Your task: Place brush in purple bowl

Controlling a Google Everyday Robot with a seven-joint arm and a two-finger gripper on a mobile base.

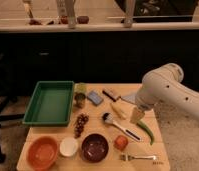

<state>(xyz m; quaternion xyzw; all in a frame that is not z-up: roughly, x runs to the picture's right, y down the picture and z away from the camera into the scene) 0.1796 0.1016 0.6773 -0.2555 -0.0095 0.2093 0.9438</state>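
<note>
The brush (120, 127) lies on the wooden table (53, 135), its black head at centre and its white handle running down to the right. The purple bowl (95, 147) stands at the front edge, just left of the handle and below the head. My gripper (137, 116) hangs from the white arm (163, 87) on the right. It is above the table, just right of the brush's middle, open and with nothing in it.
A green tray (50, 102) fills the left side. An orange bowl (42, 152) and a white bowl (69, 146) stand left of the purple one. Grapes (81, 124), a red fruit (121, 142), a fork (138, 157), a green vegetable (146, 131), a blue sponge (94, 97) and a dark block (111, 94) lie around.
</note>
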